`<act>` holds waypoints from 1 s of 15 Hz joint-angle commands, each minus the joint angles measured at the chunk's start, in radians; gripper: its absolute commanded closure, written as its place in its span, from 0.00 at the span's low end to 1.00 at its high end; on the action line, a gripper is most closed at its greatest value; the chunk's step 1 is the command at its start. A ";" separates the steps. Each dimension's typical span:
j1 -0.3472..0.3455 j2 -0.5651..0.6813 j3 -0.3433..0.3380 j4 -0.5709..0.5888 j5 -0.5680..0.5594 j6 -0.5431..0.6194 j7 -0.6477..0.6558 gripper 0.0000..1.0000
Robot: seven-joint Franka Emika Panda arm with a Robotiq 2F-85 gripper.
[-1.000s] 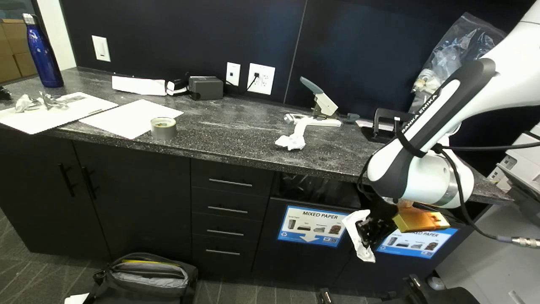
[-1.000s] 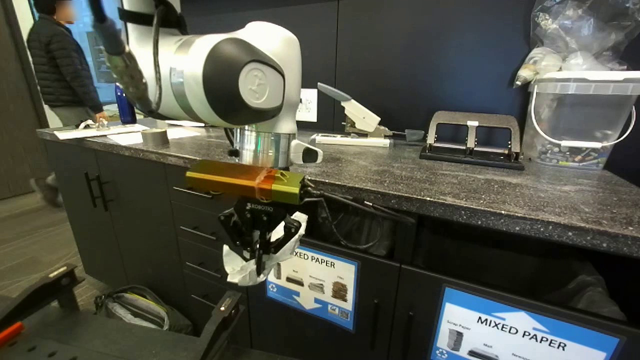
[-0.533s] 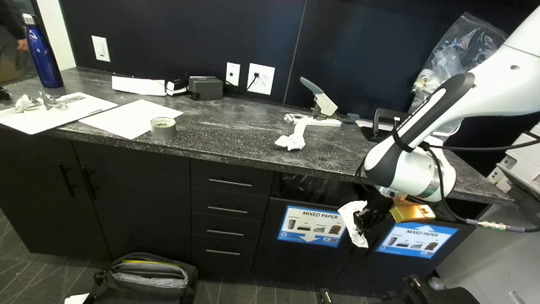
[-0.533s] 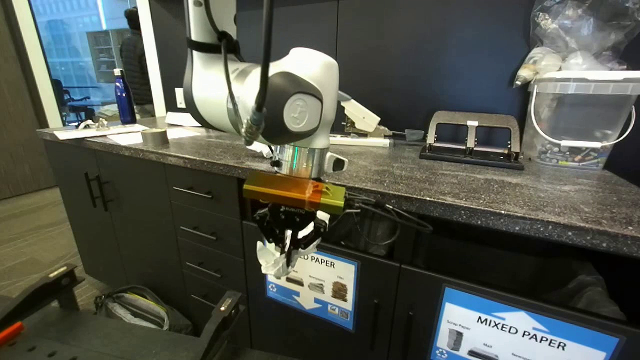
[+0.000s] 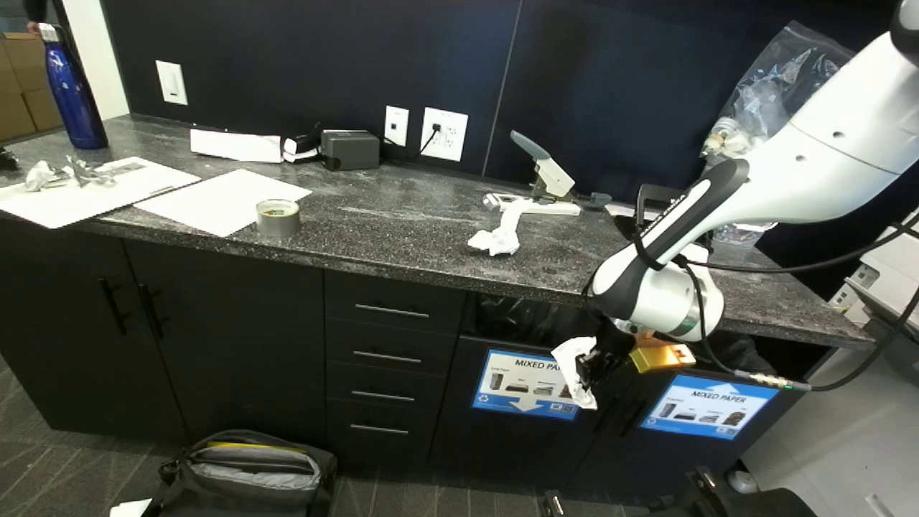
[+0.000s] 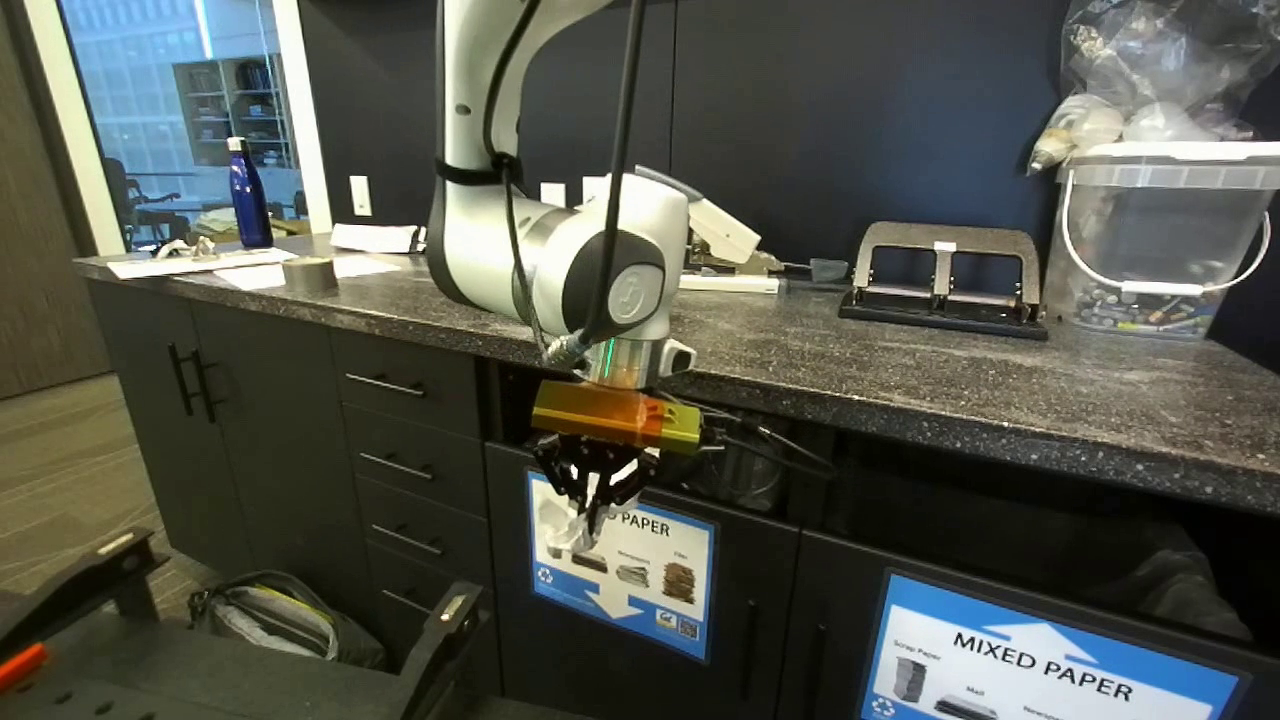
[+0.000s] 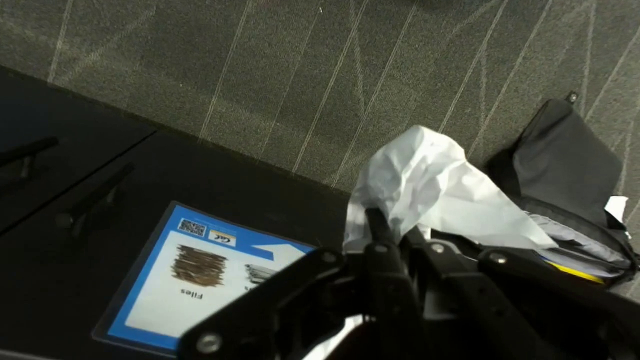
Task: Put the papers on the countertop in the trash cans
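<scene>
Operator: Where's the paper?

Spotter: You have a crumpled white paper wad (image 7: 425, 182) in your black Robotiq gripper (image 7: 396, 229). Your jaws are clenched on it. The wrist view shows the wad fanning out toward 1 o'clock from the tips, and a white scrap (image 7: 335, 337) toward 7 o'clock; whether they join, you cannot tell.

Operator: In front of what?

Spotter: In both exterior views your wad hangs before the black cabinet-front bin (image 6: 620, 685) whose blue-and-white rectangular label (image 6: 640, 590) bears a down arrow. The matching black bin (image 6: 845, 590), arrow up, sits between 3 and 4 o'clock from it.

Operator: Other paper?

Spotter: In an exterior view you see a twisted white wad (image 5: 497, 240) on the dark speckled stone countertop (image 5: 402, 237), at 11 o'clock from yours, by a grey-and-white stapler (image 5: 554, 179). In an exterior view your white robot arm (image 6: 490, 235) covers that spot. A pale crumpled clump (image 5: 47, 176) rests on a flat white sheet (image 5: 75, 206), toward 10 o'clock in both exterior views.

Operator: Farther out?

Spotter: Toward 2 o'clock in an exterior view, you get a dark bridge-shaped hole punch (image 6: 945, 245) beside a clear plastic bucket (image 6: 1130, 235). Your wrist view puts a dark grey, yellow-trimmed fabric bag (image 7: 565, 160) near 3 o'clock.
</scene>
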 commanded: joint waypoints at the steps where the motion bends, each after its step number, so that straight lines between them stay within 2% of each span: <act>1: -0.007 0.067 0.025 0.084 -0.034 0.056 -0.002 0.93; 4: -0.033 0.089 0.052 0.069 -0.051 0.270 0.022 0.93; 7: -0.009 0.114 0.020 0.051 -0.126 0.494 0.101 0.93; 11: 0.121 0.180 -0.130 0.076 -0.172 0.775 0.223 0.92; 13: 0.215 0.228 -0.223 0.105 -0.124 0.895 0.245 0.92; 15: 0.285 0.285 -0.285 0.137 -0.063 0.980 0.273 0.92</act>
